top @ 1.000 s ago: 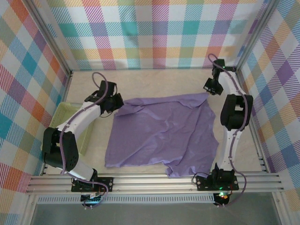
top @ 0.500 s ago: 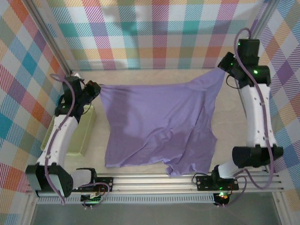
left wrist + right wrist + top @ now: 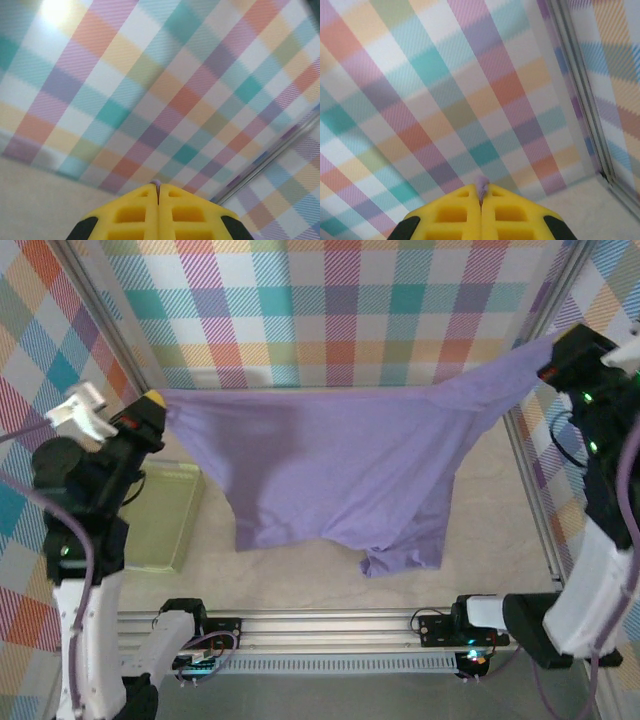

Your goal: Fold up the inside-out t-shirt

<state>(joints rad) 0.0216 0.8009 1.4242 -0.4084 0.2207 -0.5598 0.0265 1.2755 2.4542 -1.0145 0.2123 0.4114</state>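
Lift-and-spread step. The left claw is clamped shut on one upper corner of the inside-out t-shirt, and the right claw is clamped shut on the opposite corner. In both wrist views the yellow fingers are pressed together with a sliver of purple pinched at the tips.

The shirt hangs stretched between the two claws, up over the desk. Its top edge is nearly taut. The lower edge is loose, with a bunched flap at bottom right. Can't tell if the hem touches the desk. A green tray sits on the desk under the left arm, just beside the shirt's hanging left edge.

Doing it well:
- Both pinches look thin, so no jerks or the fabric could slip out.
- Hold the claws level and evenly spread, so the top edge is straight with no sag.
- Lower both claws together, hem down first, and lay the shirt flat, away from the tray.
- The bunched bottom-right flap probably needs smoothing before any fold.
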